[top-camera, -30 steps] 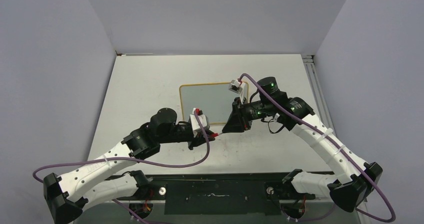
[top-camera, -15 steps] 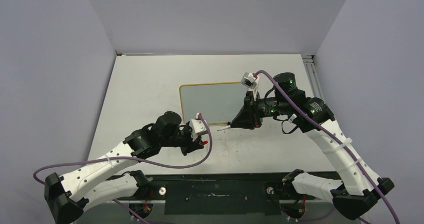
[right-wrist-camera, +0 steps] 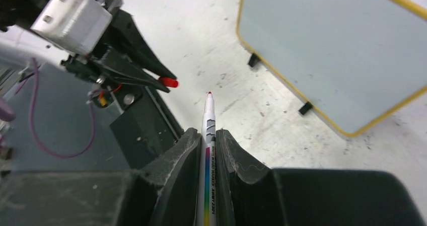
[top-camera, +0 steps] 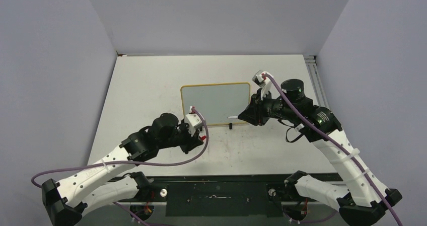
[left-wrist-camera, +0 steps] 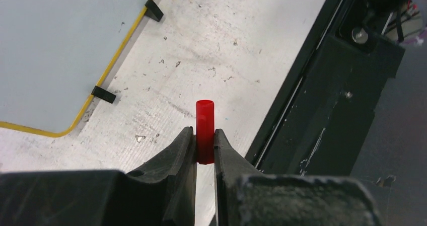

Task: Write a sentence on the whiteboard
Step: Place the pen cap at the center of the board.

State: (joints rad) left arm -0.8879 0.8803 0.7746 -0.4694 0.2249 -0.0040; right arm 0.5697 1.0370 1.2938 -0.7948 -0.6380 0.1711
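The whiteboard [top-camera: 215, 103], pale with a thin yellow frame, lies flat at mid-table, and its face is blank; no sentence is in view. My right gripper [top-camera: 241, 116] is shut on a white marker [right-wrist-camera: 208, 123] whose bare red tip [right-wrist-camera: 209, 93] points left, over the table just off the board's near right corner. My left gripper [top-camera: 202, 135] hovers by the board's near left corner, shut on the red marker cap [left-wrist-camera: 204, 123]. In the right wrist view the cap [right-wrist-camera: 169, 82] sits a short way from the marker tip. The board [left-wrist-camera: 55, 45] also shows in the left wrist view.
Two small black feet [left-wrist-camera: 103, 94] stick out from the board's near edge. The tabletop [top-camera: 146, 90] carries faint scribble marks. A black base plate [top-camera: 216, 191] runs along the near edge, purple cables loop beside both arms, and grey walls close in on three sides.
The two grippers, close together a second ago, have drawn apart. The right one swung right with the marker and the left one pulled back left with the cap.
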